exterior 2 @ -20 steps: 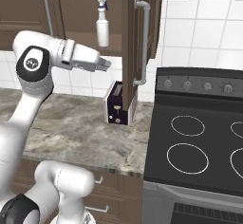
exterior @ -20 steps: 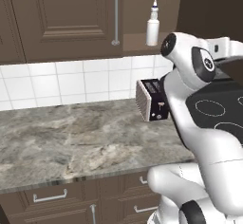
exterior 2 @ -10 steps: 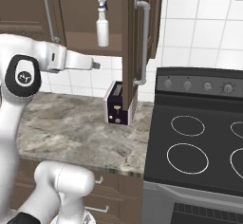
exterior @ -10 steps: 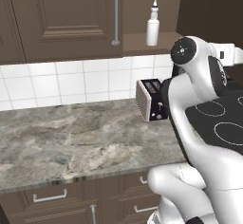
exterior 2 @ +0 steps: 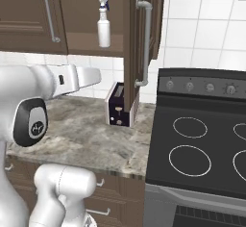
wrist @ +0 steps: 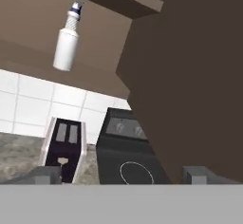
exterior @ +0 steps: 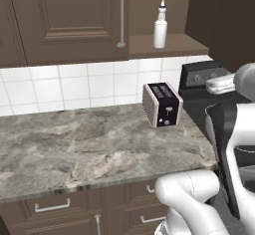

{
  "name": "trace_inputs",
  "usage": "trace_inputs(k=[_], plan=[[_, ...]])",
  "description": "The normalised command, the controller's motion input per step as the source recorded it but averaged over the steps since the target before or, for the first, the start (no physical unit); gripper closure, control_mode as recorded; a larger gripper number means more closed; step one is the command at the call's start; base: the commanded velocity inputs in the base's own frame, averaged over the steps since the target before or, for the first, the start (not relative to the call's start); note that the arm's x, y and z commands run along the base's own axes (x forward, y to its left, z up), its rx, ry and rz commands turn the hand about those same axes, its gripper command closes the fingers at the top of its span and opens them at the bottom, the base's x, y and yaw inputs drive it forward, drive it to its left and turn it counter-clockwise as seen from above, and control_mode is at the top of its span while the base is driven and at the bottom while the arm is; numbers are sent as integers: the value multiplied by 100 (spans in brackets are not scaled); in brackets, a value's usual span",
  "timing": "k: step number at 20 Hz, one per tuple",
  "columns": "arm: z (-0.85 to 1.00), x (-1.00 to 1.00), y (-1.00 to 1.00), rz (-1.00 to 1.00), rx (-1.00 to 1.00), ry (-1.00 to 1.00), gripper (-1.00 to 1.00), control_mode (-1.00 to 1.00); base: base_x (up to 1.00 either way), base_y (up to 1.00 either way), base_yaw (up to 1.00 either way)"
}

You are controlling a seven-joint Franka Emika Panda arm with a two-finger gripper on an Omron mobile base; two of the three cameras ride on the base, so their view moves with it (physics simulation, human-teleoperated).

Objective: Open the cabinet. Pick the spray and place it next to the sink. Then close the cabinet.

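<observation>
The cabinet [exterior: 64, 20] hangs above the counter. Its left door is shut behind a vertical silver handle [exterior: 121, 15]. Its right door [exterior 2: 137, 38] stands swung out, seen edge-on in the right base view and as a broad dark panel [wrist: 199, 76] in the hand view. The white spray [exterior: 160, 22] stands upright on the open shelf [exterior: 169, 44]; the spray [exterior 2: 104, 24] is also seen up and left of the hand [wrist: 68, 40]. My gripper [wrist: 122, 175] is open, low and apart from the spray, with nothing between its fingertips [wrist: 45, 173]. The sink is out of view.
A black-and-silver toaster [exterior: 162, 104] stands on the marbled counter [exterior: 74, 149] below the open shelf. The black stovetop [exterior 2: 197, 144] lies right of the counter. Drawers with horizontal handles [exterior: 52, 206] sit under the counter. My forearm [exterior 2: 72, 79] reaches right above the counter.
The arm has swung back and to the right in the left base view, uncovering the toaster. The spray and the cabinet doors have not moved, and the gripper has stayed open.
</observation>
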Motion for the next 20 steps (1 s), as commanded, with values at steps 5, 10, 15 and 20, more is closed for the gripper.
trace_inputs(k=[5,10,15,20], plan=[[17,-17,0,30,0,-4,-100,-100,0,0,0],[37,-22,0,17,1,2,-100,-100,0,0,0],[29,-1,7,6,0,19,-100,-100,0,0,0],[1,0,7,-2,3,39,-100,-100,0,0,0]])
